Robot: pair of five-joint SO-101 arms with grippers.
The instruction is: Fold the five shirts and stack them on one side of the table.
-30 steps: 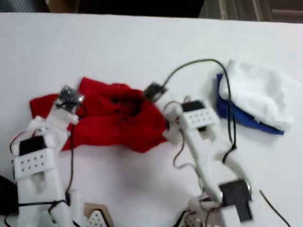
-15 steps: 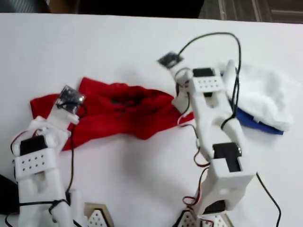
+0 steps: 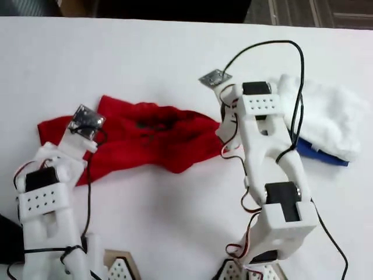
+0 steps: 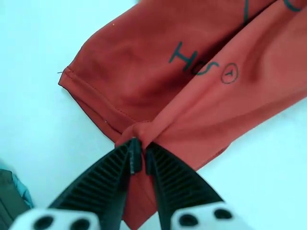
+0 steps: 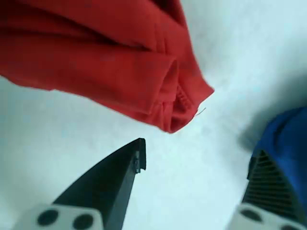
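High view: red shirt [image 3: 145, 137] spread on white table [image 3: 116, 52]; right arm [image 3: 262, 140] stands between its end and the white shirt [image 3: 326, 114] stacked on a blue shirt [image 3: 323, 154]; a second ago this arm sat nearer, over the shirt's edge.
Left wrist view: left gripper [image 4: 139, 158] clamped on a red fold.
Right wrist view: right gripper [image 5: 196, 160] spread wide above the table; red corner just ahead; blue cloth beside one finger.

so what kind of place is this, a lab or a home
Probably a robotics lab or workshop bench, not certain: a plain white table, a wired white left arm and right arm, a red shirt, and a folded white shirt over a blue shirt.
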